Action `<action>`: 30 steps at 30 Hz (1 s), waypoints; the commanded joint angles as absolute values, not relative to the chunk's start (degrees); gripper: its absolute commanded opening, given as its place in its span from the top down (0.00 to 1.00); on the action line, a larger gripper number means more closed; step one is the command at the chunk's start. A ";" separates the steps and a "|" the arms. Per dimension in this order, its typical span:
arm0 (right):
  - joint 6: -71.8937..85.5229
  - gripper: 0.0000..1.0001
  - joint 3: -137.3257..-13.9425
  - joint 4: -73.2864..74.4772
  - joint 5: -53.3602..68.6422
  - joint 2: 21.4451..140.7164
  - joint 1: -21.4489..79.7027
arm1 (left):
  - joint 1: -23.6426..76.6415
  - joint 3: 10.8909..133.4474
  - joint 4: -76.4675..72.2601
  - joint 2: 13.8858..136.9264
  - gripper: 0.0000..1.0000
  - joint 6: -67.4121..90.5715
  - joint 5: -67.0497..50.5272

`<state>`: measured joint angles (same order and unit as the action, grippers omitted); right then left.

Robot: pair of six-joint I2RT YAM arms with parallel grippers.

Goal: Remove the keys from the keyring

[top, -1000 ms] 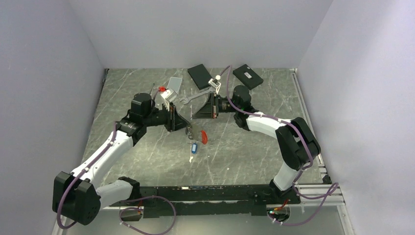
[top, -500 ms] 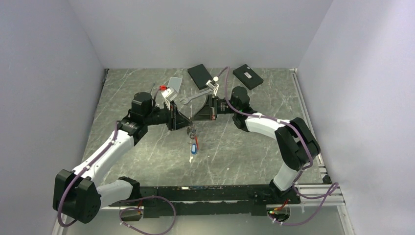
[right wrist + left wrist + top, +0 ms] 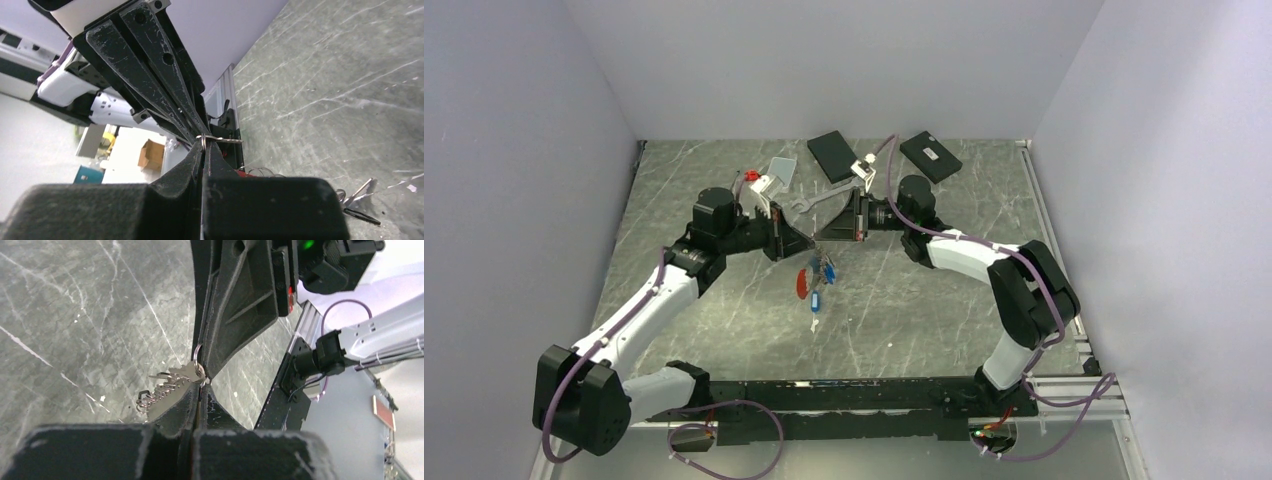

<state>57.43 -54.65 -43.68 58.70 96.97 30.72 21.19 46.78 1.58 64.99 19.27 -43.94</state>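
Observation:
Both grippers meet tip to tip above the table's middle. My left gripper (image 3: pixel 808 244) (image 3: pixel 201 386) is shut on the thin grey ring of the keyring (image 3: pixel 196 358). My right gripper (image 3: pixel 822 240) (image 3: pixel 203 145) is shut on that same ring (image 3: pixel 204 139) from the other side. The keyring's red clip (image 3: pixel 801 283) hangs below them, with blue-headed keys (image 3: pixel 828 269) beside it. In the left wrist view, metal key blades (image 3: pixel 167 386) dangle left of my jaws. One blue key (image 3: pixel 817 300) hangs underneath.
A long silver wrench (image 3: pixel 819 200) lies just behind the grippers. Two black boxes (image 3: pixel 832 155) (image 3: pixel 930 155) and a grey plate (image 3: pixel 779 172) sit near the back wall. Grey walls close in the left, back and right sides.
My left gripper shut on the ring. The hanging bunch swung: the red clip went from the right side to the left, and the blue keys rose beside it.

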 commanded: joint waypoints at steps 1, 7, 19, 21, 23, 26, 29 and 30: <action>53.27 1.00 -54.83 -35.85 52.59 94.45 28.34 | 18.54 47.56 -3.12 62.96 1.00 27.32 -37.31; 55.53 1.00 -53.35 -33.10 48.45 95.35 28.30 | 16.87 46.84 -3.77 63.20 1.00 34.55 -33.70; 52.20 1.00 -55.41 -34.83 52.04 95.06 28.30 | 16.61 45.84 2.10 60.80 0.88 20.93 -45.25; 50.47 1.00 -55.86 -34.07 53.02 94.63 28.29 | 16.60 46.81 4.67 60.17 0.76 17.53 -46.50; 49.05 1.00 -56.06 -33.47 53.91 94.17 28.29 | 16.61 48.59 7.75 60.23 0.67 12.85 -47.59; 47.12 1.00 -56.42 -32.25 55.21 93.51 28.30 | 16.61 52.20 13.55 61.45 0.59 5.35 -50.15; 45.53 1.00 -56.63 -31.03 55.84 92.81 28.45 | 16.61 54.87 16.25 63.02 0.57 2.20 -50.78; 45.16 1.00 -56.80 -30.42 55.69 92.63 28.52 | 16.68 55.41 16.48 63.40 0.57 2.45 -50.38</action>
